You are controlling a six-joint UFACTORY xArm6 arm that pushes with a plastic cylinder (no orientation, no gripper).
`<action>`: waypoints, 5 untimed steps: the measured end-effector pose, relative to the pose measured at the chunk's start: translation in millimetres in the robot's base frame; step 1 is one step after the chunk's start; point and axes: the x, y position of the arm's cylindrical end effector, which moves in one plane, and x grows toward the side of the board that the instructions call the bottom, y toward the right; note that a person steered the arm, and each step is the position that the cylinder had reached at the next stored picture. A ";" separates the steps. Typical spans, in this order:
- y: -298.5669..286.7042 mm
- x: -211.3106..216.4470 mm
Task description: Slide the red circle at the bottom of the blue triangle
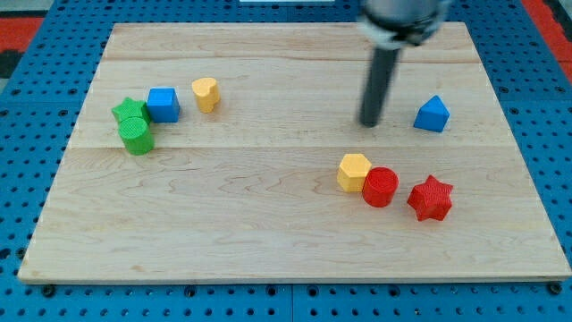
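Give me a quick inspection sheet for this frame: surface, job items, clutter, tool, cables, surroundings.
Surface: wooden board, flat, unmarked.
Job's things: red circle touching yellow block; blue triangle up and right of it, apart.
Clutter: red star right of the circle; green star, green circle, blue cube and yellow heart grouped at the view's left.
Tool: my tip left of the triangle, above the circle, touching nothing.
Cables: nothing seen.
Surroundings: blue pegboard, red strip at the top corners.

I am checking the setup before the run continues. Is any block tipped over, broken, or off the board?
Nothing stands out. Every block sits flat on the wooden board, none damaged or off it. The red circle touches the yellow block; the blue triangle stands alone, with my tip to its left in the view.
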 end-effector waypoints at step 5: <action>68.2 66.8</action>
